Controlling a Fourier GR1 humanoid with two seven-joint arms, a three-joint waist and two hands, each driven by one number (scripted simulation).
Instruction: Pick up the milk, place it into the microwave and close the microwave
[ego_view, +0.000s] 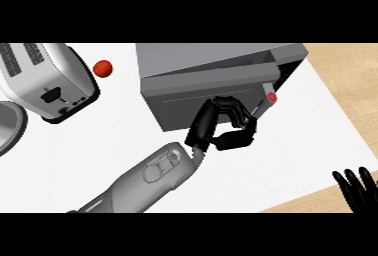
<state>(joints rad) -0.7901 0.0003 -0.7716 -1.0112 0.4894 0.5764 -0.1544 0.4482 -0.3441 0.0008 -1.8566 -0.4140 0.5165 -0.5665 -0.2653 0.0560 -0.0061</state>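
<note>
Microwave (207, 75): you face its grey front, door near closed, red button at its right.
Toaster (48, 80): well apart, ignore it.
Left hand (221, 125): fingers curled, nothing visibly held; push flat against the front.
Right hand (356, 187): rests released at the lower right edge.
Milk: not visible; presumably inside.

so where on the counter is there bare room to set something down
The widest bare patch of counter lies in front of the microwave, between the left hand and the resting right hand. A second lies left of the forearm, below the toaster. It's crowded between toaster, tomato and microwave.
</note>
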